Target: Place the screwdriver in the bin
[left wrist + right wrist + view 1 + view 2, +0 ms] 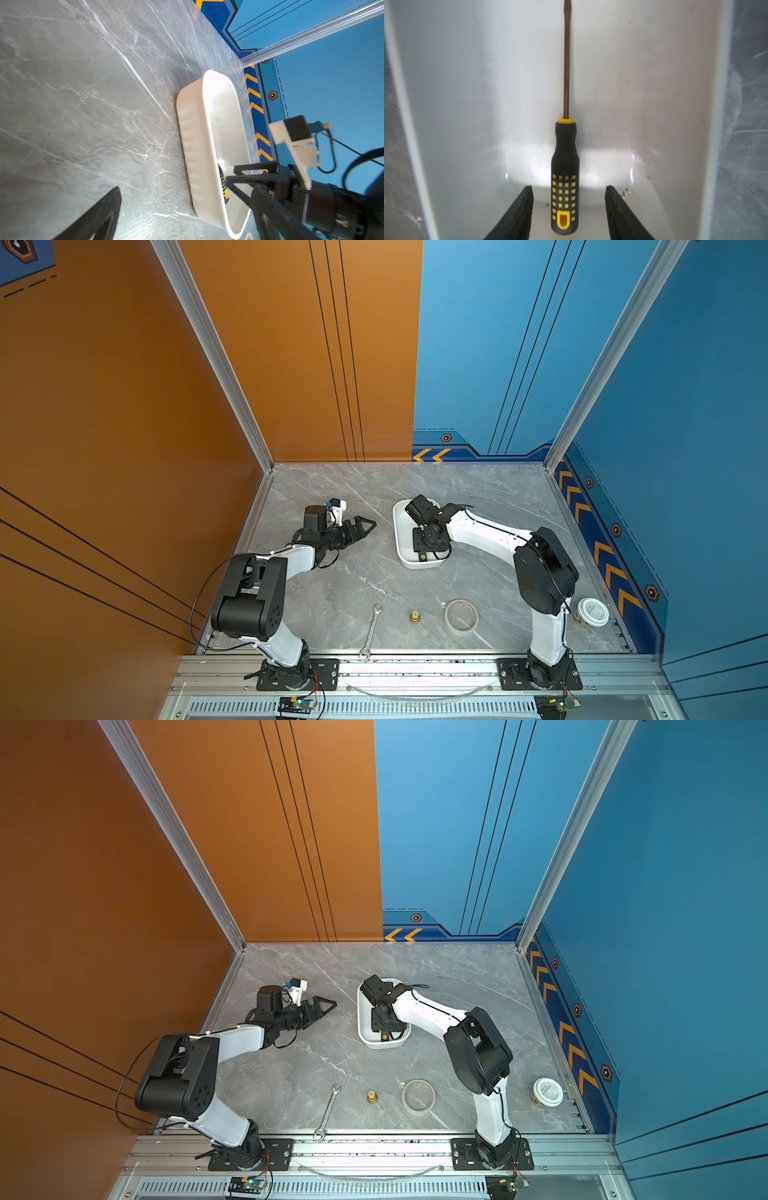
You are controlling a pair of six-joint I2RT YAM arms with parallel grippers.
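At centre-left of a top view, the left gripper (pixel 365 526) sits clear of the work with its jaws spread and holding nothing, probably parked there to leave room. Right of it, mid-frame, the white bin (pixel 401 539) holds the screwdriver (pixel 564 176), which lies flat along the bin's floor. It has a thin brownish shaft, a black handle dotted with yellow, and a yellow collar and end cap. The right gripper (pixel 569 189) hovers over the handle, jaws parted on either side without touching it, so the tool looks let go rather than gripped.
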